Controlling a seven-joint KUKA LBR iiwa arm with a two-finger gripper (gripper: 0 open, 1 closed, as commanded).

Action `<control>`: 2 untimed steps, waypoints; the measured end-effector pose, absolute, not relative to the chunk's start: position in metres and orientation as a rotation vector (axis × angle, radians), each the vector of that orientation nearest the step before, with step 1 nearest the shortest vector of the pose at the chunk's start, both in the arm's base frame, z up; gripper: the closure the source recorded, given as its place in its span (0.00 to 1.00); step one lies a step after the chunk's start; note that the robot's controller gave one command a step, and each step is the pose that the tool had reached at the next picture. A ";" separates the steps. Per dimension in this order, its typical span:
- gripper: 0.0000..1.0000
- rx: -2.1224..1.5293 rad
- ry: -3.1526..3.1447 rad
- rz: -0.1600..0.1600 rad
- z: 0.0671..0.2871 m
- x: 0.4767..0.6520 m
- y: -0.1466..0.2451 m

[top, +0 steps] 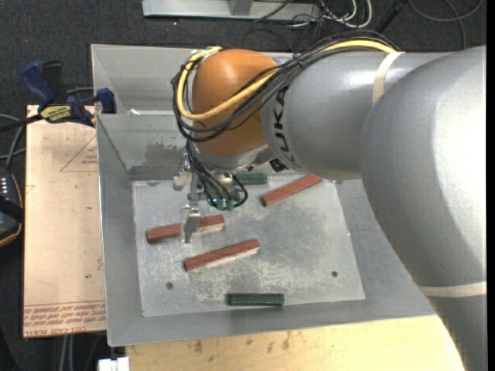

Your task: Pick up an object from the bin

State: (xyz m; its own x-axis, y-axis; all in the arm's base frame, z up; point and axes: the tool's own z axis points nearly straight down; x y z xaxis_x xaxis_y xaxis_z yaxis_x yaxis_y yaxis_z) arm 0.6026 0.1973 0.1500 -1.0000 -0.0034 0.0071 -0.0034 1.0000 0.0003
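Flat reddish-brown bar (164, 233), left of centre, nearly horizontal.

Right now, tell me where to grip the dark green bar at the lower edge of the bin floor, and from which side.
Best take the dark green bar at its middle, closing across its narrow width, coming straight down from above. It lies flat on the bin floor, long sides free, apart from the nearest red-brown bar.
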 end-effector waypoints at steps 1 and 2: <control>0.00 0.001 -3.142 -0.002 0.155 0.605 0.197; 1.00 0.232 -3.142 -0.008 0.078 0.604 0.171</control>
